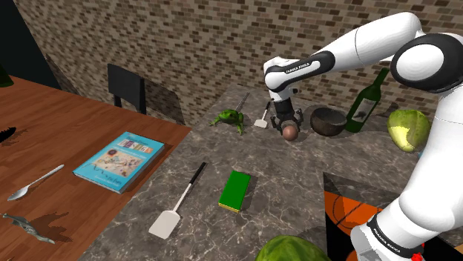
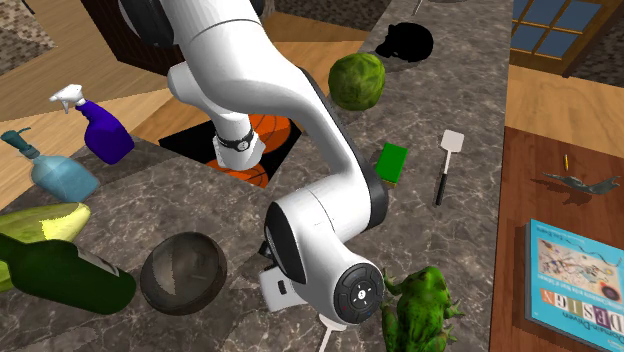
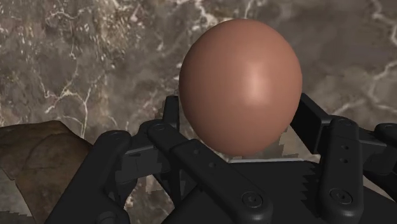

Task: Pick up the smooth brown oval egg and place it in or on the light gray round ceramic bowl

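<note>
My black gripper (image 1: 289,126) is shut on a smooth brown egg (image 1: 289,132), which sits low over the dark marble counter (image 1: 200,215). In the wrist view the egg (image 3: 240,86) bulges between the two fingers (image 3: 343,159), clasped from both sides. The dark grey round bowl (image 1: 328,121) stands on the counter just to the shoulder view's right of the egg. In the wrist view its rim (image 3: 38,159) shows beside the gripper. In the second exterior view the bowl (image 2: 183,273) lies beside the arm's wrist, and it has nothing inside.
A green bottle (image 1: 367,104) and a green melon (image 1: 408,130) stand past the bowl. A green frog (image 1: 231,119) and a small spatula (image 1: 261,119) lie on the egg's other side. Nearer are a green block (image 1: 236,190), a long spatula (image 1: 176,204) and a book (image 1: 119,161).
</note>
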Available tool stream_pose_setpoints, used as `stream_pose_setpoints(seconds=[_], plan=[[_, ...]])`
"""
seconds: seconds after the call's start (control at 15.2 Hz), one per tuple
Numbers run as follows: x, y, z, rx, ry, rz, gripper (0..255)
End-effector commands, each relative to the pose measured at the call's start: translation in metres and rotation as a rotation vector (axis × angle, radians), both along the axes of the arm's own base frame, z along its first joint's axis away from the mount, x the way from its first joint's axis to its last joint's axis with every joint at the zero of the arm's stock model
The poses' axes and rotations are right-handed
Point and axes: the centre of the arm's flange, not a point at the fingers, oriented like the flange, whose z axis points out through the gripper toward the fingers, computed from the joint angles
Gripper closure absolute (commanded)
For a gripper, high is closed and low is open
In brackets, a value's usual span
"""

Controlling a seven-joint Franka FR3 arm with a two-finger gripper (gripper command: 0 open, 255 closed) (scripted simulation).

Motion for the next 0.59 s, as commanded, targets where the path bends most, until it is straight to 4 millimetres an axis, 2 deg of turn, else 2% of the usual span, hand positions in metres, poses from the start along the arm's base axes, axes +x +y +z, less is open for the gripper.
stream_pose_setpoints(seconds=[0.0, 0.53], plan=[[0.000, 0.000, 0.000, 0.000, 0.000, 0.000, 255], [0.000, 0.000, 0.042, 0.000, 0.000, 0.000, 255]])
